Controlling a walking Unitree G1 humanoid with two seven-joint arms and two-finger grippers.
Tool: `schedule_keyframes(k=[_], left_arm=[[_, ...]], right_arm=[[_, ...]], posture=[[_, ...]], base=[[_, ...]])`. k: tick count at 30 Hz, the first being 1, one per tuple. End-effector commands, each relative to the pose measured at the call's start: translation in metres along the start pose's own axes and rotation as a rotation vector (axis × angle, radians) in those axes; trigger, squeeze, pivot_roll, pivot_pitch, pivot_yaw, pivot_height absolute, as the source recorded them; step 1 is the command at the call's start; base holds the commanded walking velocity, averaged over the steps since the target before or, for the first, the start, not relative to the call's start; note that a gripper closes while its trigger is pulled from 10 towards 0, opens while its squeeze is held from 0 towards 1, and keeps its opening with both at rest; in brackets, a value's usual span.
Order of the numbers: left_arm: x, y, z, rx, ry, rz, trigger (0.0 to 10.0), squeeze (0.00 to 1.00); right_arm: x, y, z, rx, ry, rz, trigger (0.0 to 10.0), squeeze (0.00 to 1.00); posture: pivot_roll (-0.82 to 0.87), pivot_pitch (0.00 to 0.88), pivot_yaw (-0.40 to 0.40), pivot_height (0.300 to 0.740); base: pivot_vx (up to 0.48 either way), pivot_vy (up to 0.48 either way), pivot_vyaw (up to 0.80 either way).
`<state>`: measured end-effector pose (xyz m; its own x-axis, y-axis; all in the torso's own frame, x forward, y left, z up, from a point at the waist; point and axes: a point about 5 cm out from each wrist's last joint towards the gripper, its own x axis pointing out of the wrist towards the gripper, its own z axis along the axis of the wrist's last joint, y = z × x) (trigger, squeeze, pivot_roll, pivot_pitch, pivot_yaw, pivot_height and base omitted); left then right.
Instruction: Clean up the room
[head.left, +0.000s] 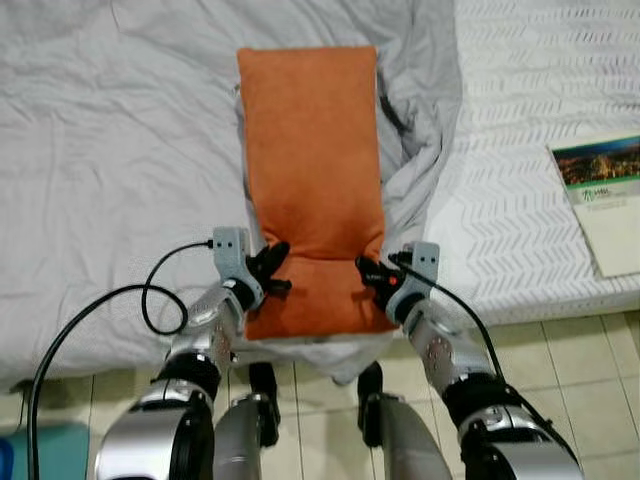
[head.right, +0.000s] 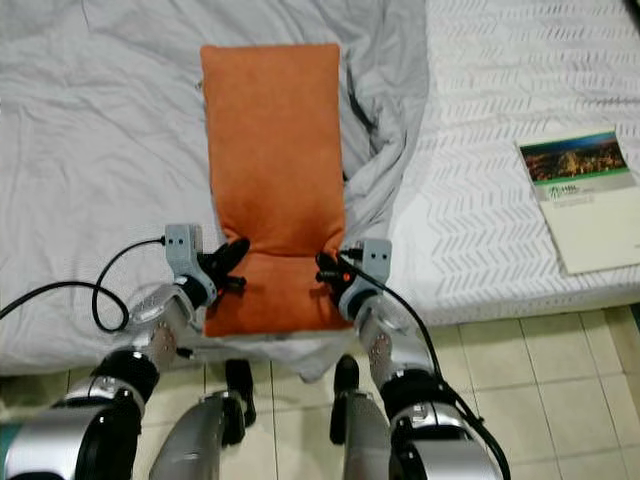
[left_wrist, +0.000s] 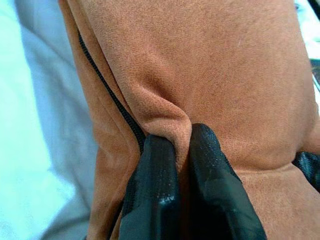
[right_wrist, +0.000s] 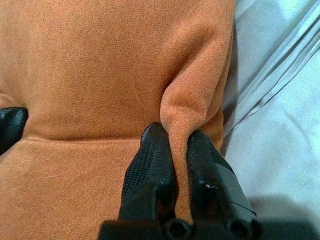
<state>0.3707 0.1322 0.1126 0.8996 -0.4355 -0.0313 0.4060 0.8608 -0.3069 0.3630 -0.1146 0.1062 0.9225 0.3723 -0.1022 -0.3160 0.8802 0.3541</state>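
Observation:
An orange pillow (head.left: 312, 170) lies lengthwise on the bed, its near end hanging over the bed's front edge. My left gripper (head.left: 274, 264) pinches the pillow's left edge near that end, and my right gripper (head.left: 372, 275) pinches its right edge opposite. In the left wrist view the two black fingers (left_wrist: 160, 185) are shut on a fold of orange fabric (left_wrist: 210, 75) beside a dark zipper seam. The right wrist view shows the same: fingers (right_wrist: 155, 165) shut on a raised fold of the pillow (right_wrist: 100, 70). The pillow creases between the two grips.
A rumpled grey duvet (head.left: 110, 170) covers the bed's left and middle. A white patterned mattress (head.left: 520, 130) is bare on the right, with a book (head.left: 600, 200) on it. Beige floor tiles (head.left: 580, 360) lie below the bed edge.

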Motion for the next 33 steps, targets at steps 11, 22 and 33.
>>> schedule_keyframes(k=[11, 22, 33], left_arm=[[-0.003, 0.000, 0.050, 0.371, -0.103, -0.050, 0.0, 0.00], [-0.002, -0.024, 0.060, 0.561, -0.116, -0.153, 10.0, 0.00], [-0.030, -0.023, 0.006, 0.345, -0.128, 0.036, 10.0, 0.00]], right_arm=[[-0.032, -0.015, 0.068, -0.221, -0.324, -0.173, 0.0, 0.00], [-0.079, -0.026, 0.085, -0.360, -0.565, -0.383, 0.0, 0.00], [-0.096, -0.037, 0.026, -0.451, -0.318, -0.364, 10.0, 0.00]], posture=[[-0.06, 0.105, 0.019, 0.740], [-0.07, 0.000, 0.078, 0.740], [-0.07, 0.000, 0.043, 0.740]], base=[[0.000, 0.000, 0.00], [0.000, 0.000, 0.00], [0.022, -0.037, 0.00]])
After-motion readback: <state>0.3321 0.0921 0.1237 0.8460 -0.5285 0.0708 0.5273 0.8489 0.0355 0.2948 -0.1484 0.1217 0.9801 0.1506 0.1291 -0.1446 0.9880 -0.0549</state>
